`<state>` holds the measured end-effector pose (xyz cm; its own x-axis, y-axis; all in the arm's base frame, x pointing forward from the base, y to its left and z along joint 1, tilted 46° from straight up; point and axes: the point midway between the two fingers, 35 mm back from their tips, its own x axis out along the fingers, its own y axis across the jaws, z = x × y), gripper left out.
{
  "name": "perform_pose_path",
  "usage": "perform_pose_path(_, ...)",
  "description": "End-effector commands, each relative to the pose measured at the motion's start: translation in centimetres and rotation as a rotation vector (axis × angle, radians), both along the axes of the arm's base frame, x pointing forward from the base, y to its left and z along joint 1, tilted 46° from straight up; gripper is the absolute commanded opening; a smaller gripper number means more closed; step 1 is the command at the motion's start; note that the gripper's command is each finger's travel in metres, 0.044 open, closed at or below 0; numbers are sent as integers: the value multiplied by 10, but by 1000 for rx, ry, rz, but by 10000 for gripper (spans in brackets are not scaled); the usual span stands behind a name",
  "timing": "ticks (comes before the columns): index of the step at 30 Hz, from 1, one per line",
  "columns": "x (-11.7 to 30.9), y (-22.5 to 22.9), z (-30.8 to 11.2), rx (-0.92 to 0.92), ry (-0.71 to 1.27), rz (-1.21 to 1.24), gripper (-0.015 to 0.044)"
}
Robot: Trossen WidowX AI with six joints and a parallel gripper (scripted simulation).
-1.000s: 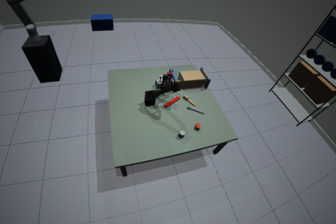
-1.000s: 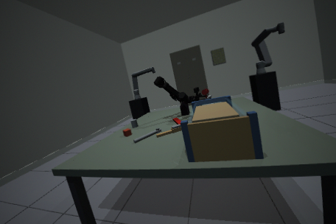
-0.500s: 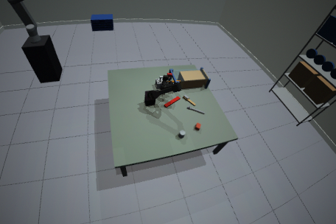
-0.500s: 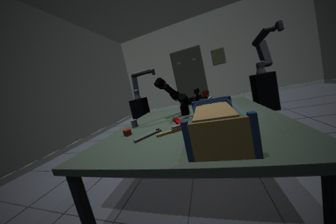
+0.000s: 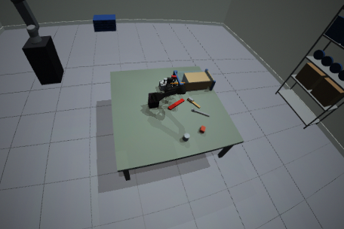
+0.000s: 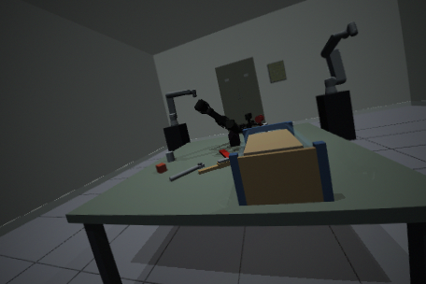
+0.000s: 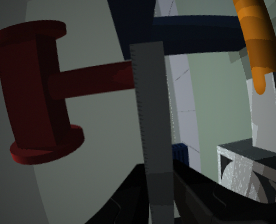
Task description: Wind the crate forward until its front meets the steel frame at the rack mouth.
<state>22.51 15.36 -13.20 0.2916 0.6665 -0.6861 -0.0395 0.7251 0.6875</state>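
My gripper clamps a grey bar, probably the winch handle's. The crate looks flat; winding and release apparently remain.

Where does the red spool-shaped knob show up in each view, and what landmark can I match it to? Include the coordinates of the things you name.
Red spool-shaped knob (image 5: 173, 76) (image 6: 260, 119) (image 7: 22, 92):
Top: just above the picture's centre.
Exterior: slightly right of centre, beyond the wooden crate (image 6: 280, 177).
Wrist: large, at the left edge.
Shared landmark: the blue steel frame (image 5: 176, 74) (image 6: 269, 127) (image 7: 201, 36).
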Motion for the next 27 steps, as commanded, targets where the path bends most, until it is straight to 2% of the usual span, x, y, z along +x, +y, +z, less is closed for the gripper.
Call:
perform_pose_path(1, -2, -1, 1, 7, -2, 8, 0)
perform_pose_path(27, -2, -8, -7, -2, -1, -7, 0)
